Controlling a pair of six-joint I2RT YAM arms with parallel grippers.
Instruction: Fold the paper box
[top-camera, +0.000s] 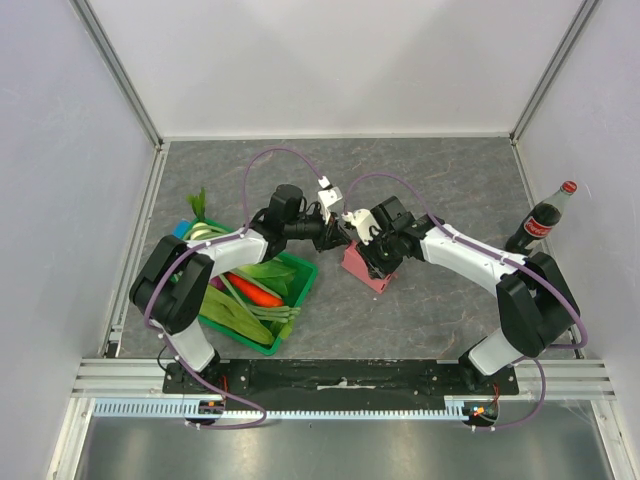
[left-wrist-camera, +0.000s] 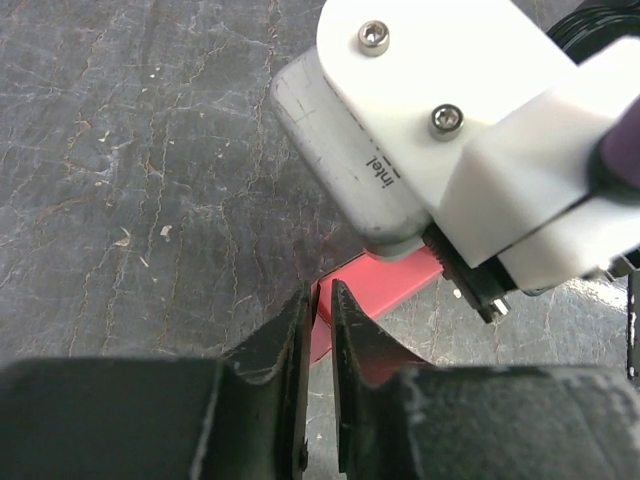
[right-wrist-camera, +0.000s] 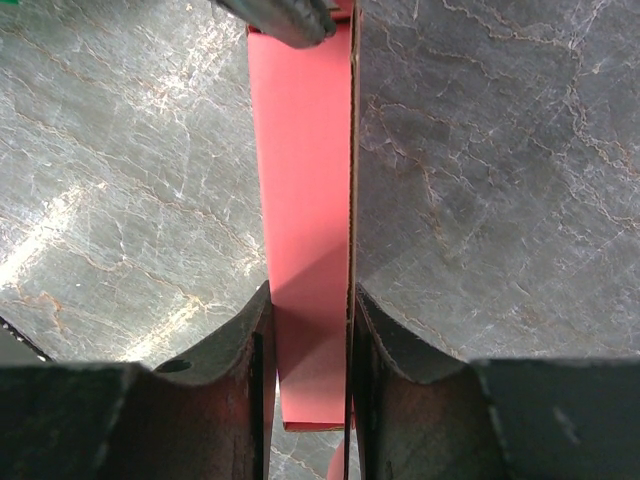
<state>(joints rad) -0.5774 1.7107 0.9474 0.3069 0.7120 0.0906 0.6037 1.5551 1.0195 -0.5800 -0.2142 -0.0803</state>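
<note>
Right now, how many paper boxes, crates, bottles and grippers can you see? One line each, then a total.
paper box: 1
green crate: 1
bottle: 1
grippers: 2, the left gripper and the right gripper, only the right one shut on the paper box
Total: 5

The paper box (top-camera: 366, 268) is coloured salmon pink. The table (top-camera: 440, 170) is patterned dark grey with pale veins. At nine o'clock, a green crate (top-camera: 308, 275) is filled with green leaves (top-camera: 245, 322) and an orange carrot (top-camera: 258, 292). At three o'clock, a dark bottle (top-camera: 540, 222) is capped and labelled red.
</note>
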